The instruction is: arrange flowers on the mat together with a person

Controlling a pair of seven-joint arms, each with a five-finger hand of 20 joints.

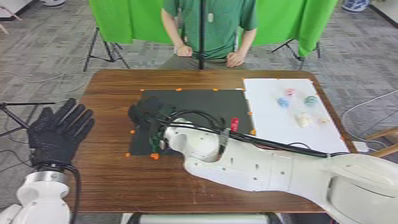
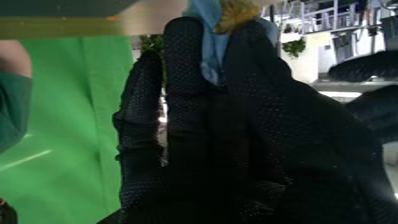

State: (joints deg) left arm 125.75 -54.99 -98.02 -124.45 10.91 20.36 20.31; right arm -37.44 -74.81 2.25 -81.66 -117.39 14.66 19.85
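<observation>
So, right hand (image 1: 147, 112) at 10 o'clock edge of dark mat (image 1: 204, 100), pinching blue-and-yellow flower (image 2: 211, 47), long axis along fingers, narrow end palmward. Left hand (image 1: 59, 134) released, table's (image 1: 111, 175) 9 o'clock edge.

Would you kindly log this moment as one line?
right hand: over dark mat, pinching blue flower | left hand: open, left of mat | small items: on white sheet
</observation>
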